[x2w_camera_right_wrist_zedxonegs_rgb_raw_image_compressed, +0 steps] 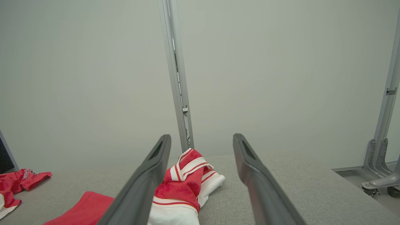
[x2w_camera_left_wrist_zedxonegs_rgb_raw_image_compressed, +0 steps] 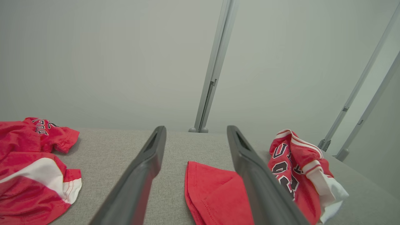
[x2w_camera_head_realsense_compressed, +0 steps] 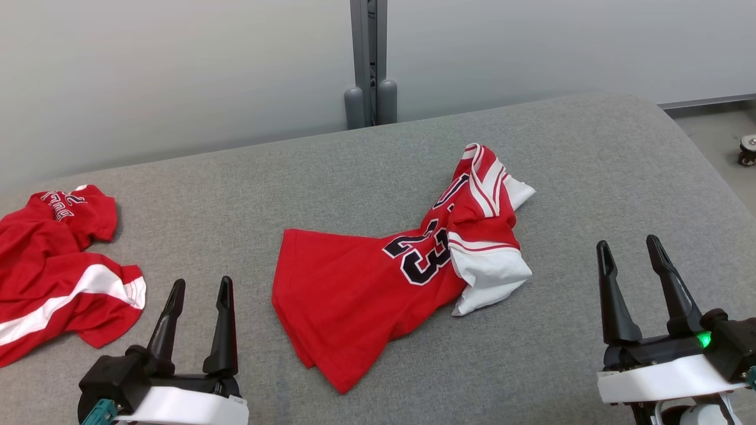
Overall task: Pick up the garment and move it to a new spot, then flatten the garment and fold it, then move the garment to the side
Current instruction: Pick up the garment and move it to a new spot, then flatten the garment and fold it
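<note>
Two jerseys: central jersey (x2w_camera_head_realsense_compressed: 348, 289), left jersey (x2w_camera_head_realsense_compressed: 47, 265); one table (x2w_camera_head_realsense_compressed: 590, 177); two end effectors: left end effector (x2w_camera_head_realsense_compressed: 202, 282), right end effector (x2w_camera_head_realsense_compressed: 627, 241).

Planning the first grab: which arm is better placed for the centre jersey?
Probably left: the left gripper is open, and in its wrist view the jersey's hem end shows between the fingers.

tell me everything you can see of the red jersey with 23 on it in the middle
The jersey is red, soft-looking fabric with a dark white-edged 23, white panels and red-and-white striped trim. Its hem end lies fairly flat nearer the robot; the far right end is bunched and twisted. It rests on the grey fabric surface, and neither the open left tool nor right tool touches it.
</note>
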Tool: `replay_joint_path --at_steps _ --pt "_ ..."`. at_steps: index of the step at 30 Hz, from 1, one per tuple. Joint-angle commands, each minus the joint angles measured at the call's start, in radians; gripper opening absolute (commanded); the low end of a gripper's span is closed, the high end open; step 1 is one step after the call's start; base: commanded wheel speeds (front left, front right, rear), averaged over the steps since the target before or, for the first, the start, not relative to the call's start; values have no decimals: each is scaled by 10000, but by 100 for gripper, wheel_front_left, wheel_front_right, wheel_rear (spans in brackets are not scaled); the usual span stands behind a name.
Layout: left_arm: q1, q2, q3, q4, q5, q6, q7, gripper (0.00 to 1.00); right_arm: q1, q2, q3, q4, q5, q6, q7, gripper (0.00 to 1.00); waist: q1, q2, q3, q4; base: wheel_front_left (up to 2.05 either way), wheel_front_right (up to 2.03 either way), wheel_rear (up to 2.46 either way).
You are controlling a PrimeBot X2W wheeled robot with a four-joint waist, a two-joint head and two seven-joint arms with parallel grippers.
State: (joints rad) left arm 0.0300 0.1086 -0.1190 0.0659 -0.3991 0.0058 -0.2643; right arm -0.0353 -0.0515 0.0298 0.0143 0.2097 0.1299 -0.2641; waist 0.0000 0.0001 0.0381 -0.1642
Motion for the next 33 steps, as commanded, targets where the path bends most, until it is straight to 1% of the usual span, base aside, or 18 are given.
replay_joint_path --at_steps 1,7,16,21,26,30,33 --pt "-125 -26 89 56 102 -87 -1 100 36 -33 -24 11 -74 15 -5 100 0 -1 -33 -4 0 0 0" --pt "-124 -207 282 231 263 -309 -1 100 61 -69 8 34 -73 15 -5 100 0 -1 -120 -23 0 0 0" --pt "-175 -395 310 528 345 -499 -1 100 -13 -105 61 141 -20 15 -5 100 0 -1 -165 23 0 0 0" --pt "-233 -429 313 610 381 -533 -1 100 -18 -161 116 366 -5 15 -5 100 0 -1 -162 90 0 0 0" --pt "-299 -471 251 646 382 -587 -1 100 -316 -399 635 1441 -105 15 -5 100 0 -1 -117 258 0 0 0" --pt "-390 -495 256 700 336 -624 -3 100 -653 -547 1256 2280 -47 15 -5 100 0 -1 -65 529 0 0 0" --pt "-441 -515 237 748 316 -666 -3 100 -963 -575 1633 3150 -82 12 -1 100 0 -1 -28 779 0 0 0"
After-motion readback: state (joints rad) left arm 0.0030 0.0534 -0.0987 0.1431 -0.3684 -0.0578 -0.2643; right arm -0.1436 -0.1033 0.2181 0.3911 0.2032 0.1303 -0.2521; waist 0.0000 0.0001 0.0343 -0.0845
